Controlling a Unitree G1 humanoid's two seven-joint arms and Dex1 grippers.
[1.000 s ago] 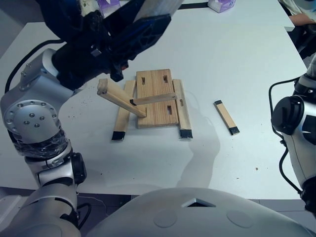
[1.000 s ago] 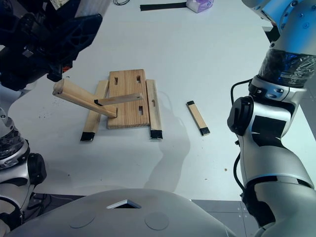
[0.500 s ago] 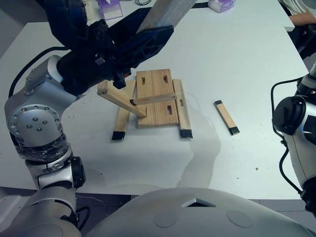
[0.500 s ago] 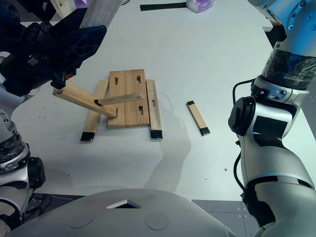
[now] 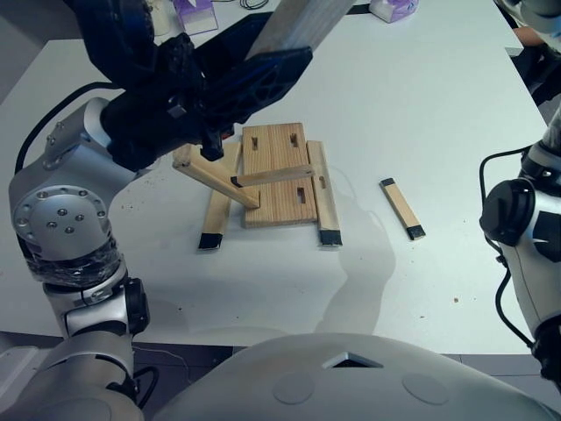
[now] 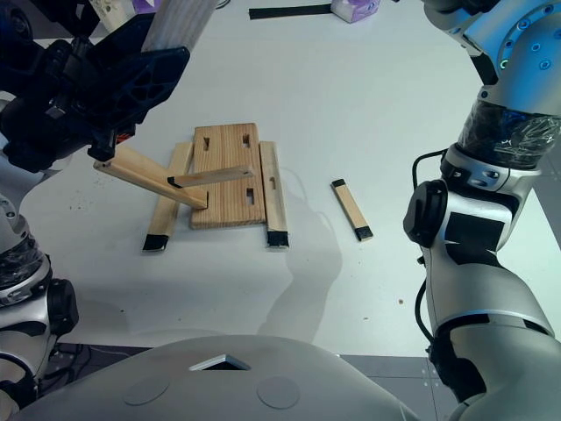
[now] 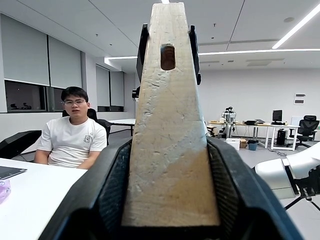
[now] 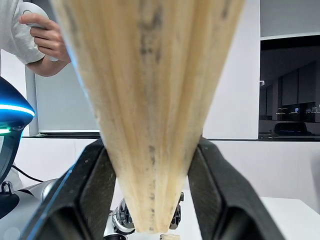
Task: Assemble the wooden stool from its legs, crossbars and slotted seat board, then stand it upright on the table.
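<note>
The slotted seat board lies flat mid-table with one leg lying along its left side and another leg along its right. A third leg leans tilted over the board's left edge, with a thin crossbar running from it across the board. A loose crossbar lies to the right. My left gripper, raised above the board's left, is shut on a slotted wooden leg. My right gripper is shut on a wooden leg.
A tissue box and a purple pack stand at the table's far edge, beside a black strip. White tabletop is bare right of the loose crossbar. My right arm stands at the right table edge.
My left arm shifted slightly right with its leg a second ago, then held. My right upper arm moved a little. The parts on the table stayed put.
</note>
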